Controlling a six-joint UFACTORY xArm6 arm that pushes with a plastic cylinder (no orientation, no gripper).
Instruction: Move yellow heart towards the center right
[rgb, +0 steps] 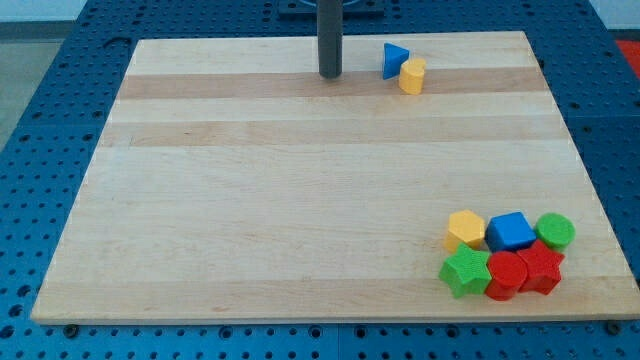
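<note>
The small yellow heart block (412, 76) lies on the wooden table (300, 180), to the view's right of my tip (329, 76), apart from it, touching the blue triangle block (394, 60). The tool pinches nothing.

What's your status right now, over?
My tip at the view's top, left of blue triangle. Yellow heart untouched, touching the triangle. Path down the right side open.

My tip (329, 76) rests at the wooden worktop's (300, 200) upper centre, left of a blue triangular block (394, 59) touching a yellow heart-shaped block (412, 76). Six more blocks cluster at lower right.
</note>
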